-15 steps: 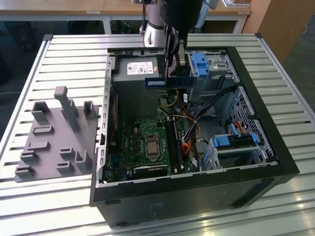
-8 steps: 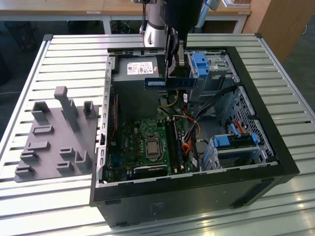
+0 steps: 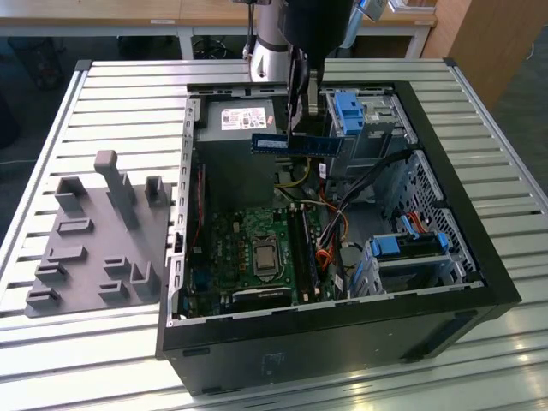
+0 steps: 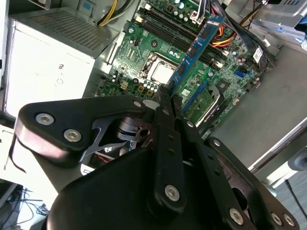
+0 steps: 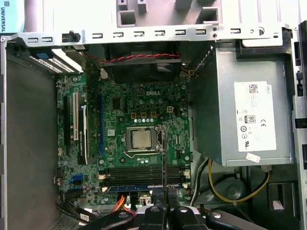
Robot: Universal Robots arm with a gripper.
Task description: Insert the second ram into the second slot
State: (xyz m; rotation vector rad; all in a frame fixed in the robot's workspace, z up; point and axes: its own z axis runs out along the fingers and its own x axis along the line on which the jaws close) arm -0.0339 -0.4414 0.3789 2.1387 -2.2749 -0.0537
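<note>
Gripper [image 3: 301,120] is clamped on the ram [image 3: 282,143], pinching it about mid-length. The stick hangs level, well above the board [image 3: 248,248], inside the case [image 3: 484,257] mouth. It is near the PSU [image 3: 240,120], which sits at about 10 to 11 o'clock of the case in the exterior view. Not in any slot yet.

Slots [image 3: 304,248] sit at about 6 o'clock from the ram in that view, lower and well apart. The stick runs 9-to-3 and the slots run roughly 12-to-6, so it's crosswise, about a quarter turn off. The first wrist view agrees: the ram [image 5: 163,158] is edge-on, a thin line crossing the slots [image 5: 144,173] at right angles and passing alongside the CPU socket [image 5: 141,139].

The blue strip [image 5: 136,188] in the slot farthest from the socket looks like a stick already seated. My read is that the target is one of the dark free slots beside it; can't tell which counts as second.

To do this step well, I'd say:
- Get the stick's long axis parallel to the slot before any descent.
- Keep it level so both ends meet the slot together.
- Can't tell the key orientation from here; it has to match.
- Cables [image 3: 330,227] lie just beside the slots at 3 o'clock; stay off them.
- Press straight down with no rocking. In the second wrist view the gripper [image 4: 168,93] bites a narrow patch, so the ram [image 4: 199,45] could pivot in the grip.
</note>
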